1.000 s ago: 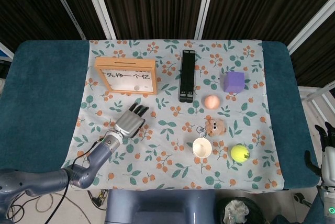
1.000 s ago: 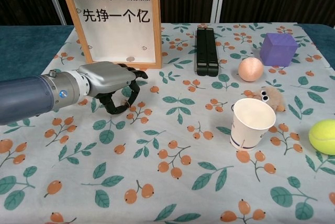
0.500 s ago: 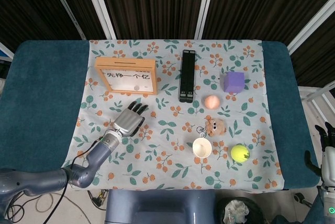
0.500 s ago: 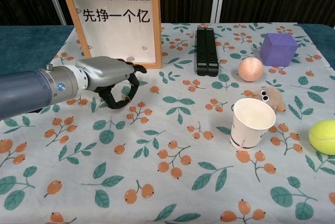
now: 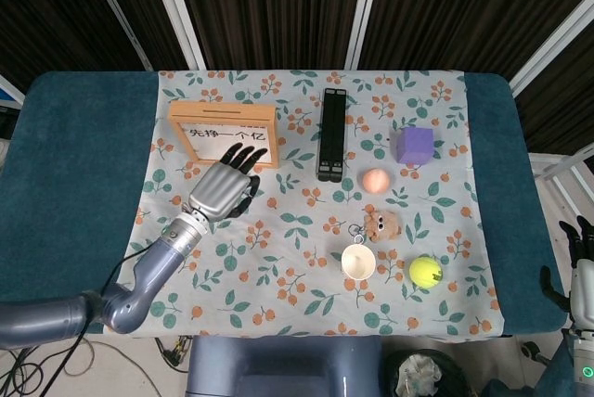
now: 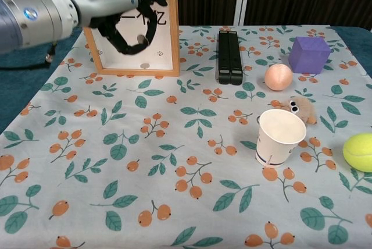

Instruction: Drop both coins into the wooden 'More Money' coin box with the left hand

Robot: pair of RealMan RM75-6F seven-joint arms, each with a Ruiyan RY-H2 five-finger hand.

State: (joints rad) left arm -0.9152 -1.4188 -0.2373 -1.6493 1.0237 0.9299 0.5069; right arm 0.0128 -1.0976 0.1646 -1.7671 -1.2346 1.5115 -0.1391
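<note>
**Left hand raised in front of the coin box**

The left hand (image 6: 119, 13) is lifted above the cloth, in front of the wooden coin box (image 6: 165, 63). Its fingers are curled, and 1 coin (image 6: 139, 39) sits pinched between thumb and fingertip. Another coin (image 6: 145, 65) lies inside the box, at the bottom behind the window. The right hand (image 5: 577, 247) hangs at the table's right edge, far from everything; it is open and empty.
</note>
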